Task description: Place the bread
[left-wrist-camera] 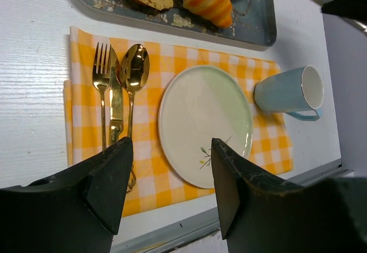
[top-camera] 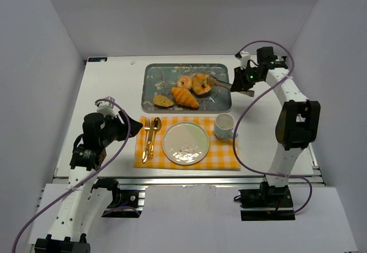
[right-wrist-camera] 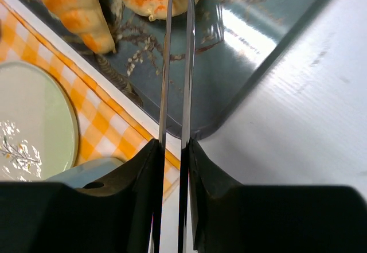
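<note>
Bread [top-camera: 201,84] hadn't left the tray [top-camera: 152,75] yet, right jaws squeezing tongs [right-wrist-camera: 187,63] onto it, left jaws partly open, plate [top-camera: 185,143] bare.

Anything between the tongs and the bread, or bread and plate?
The right gripper holds tongs with their tips at the bread, nothing between. Toward the plate, the croissant lies partly in line on the tray, then the tray's near rim; a lift should clear both. The cup stands aside.
</note>
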Controlling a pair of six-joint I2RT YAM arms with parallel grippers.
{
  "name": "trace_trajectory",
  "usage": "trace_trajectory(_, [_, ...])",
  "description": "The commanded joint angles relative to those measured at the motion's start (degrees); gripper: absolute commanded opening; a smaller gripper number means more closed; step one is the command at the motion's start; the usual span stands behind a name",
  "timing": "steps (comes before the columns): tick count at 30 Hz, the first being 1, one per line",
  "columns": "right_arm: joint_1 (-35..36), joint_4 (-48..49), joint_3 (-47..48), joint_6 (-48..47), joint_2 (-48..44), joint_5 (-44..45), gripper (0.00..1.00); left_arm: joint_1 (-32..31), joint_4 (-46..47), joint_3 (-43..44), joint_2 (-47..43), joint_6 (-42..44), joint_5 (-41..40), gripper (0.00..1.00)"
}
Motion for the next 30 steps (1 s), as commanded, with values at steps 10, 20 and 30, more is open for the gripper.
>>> trace_trajectory(10, [-1.27,-0.29,-4.58,-8.11,-19.23,-14.14,0.06,0.24,-0.37,2.19,0.25,0.56,-0.73,0.66])
trace_trajectory(20, [16.75,-11.49,-20.12,-23.00,-33.47,-9.94,0.06,0.24,-1.07,2.01,-0.89,0.47,-1.16,0.66])
trace_trajectory(30, [22.55,-11.21,-31.91,-23.70,-39.45,-0.97,0.09,0.24,-1.51,1.40,-1.77,0.48,-1.25,0.67])
